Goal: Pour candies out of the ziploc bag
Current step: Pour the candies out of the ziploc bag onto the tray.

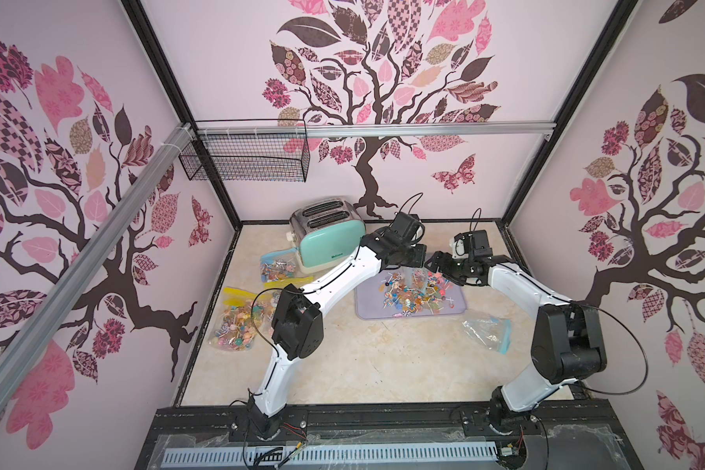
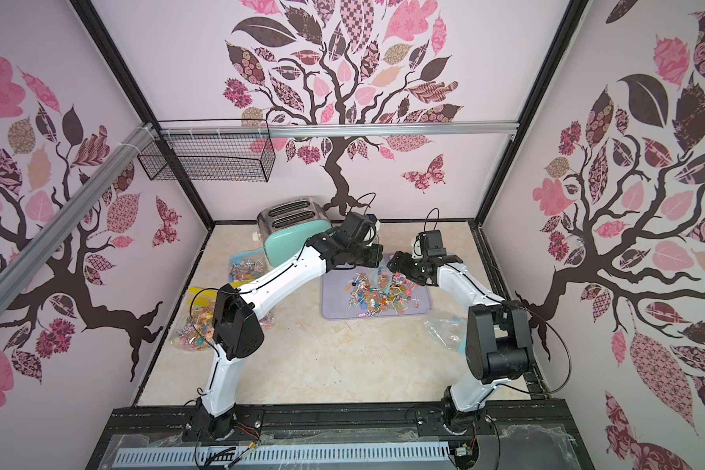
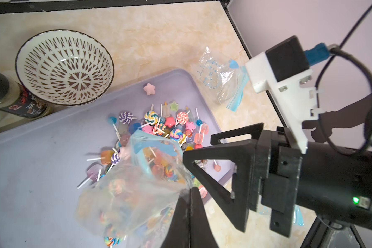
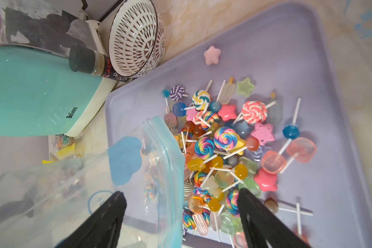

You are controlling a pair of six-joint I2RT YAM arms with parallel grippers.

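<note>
Your left gripper (image 3: 189,193) has its jaws pressed together, pinching the clear film of the ziploc bag (image 3: 125,193), as the left wrist view shows. There the bag's blue-zipped mouth is turned toward the purple tray (image 3: 41,161). A few sweets show through its film, and a heap of candies (image 3: 165,126) lies on the tray by the mouth. Your right gripper (image 3: 198,146) stands just beside the bag with its jaws spread. A patterned bowl (image 3: 65,66) sits just beside the tray, and an empty bag (image 3: 221,81) lies on the worktop nearby.

In the right wrist view your right gripper's fingers (image 4: 107,214) stand wide apart with the bag's mouth edge between them. You cannot tell whether either one touches the film. The teal toaster (image 4: 30,90) and a dark-capped jar (image 4: 88,62) stand near one corner of the tray.

In both top views your two grippers meet above the tray's far edge, with the tray near the middle of the worktop (image 1: 363,366). The toaster stands at the far edge. Two filled bags (image 1: 237,325) lie toward the left edge, and the empty bag lies toward the right edge.
</note>
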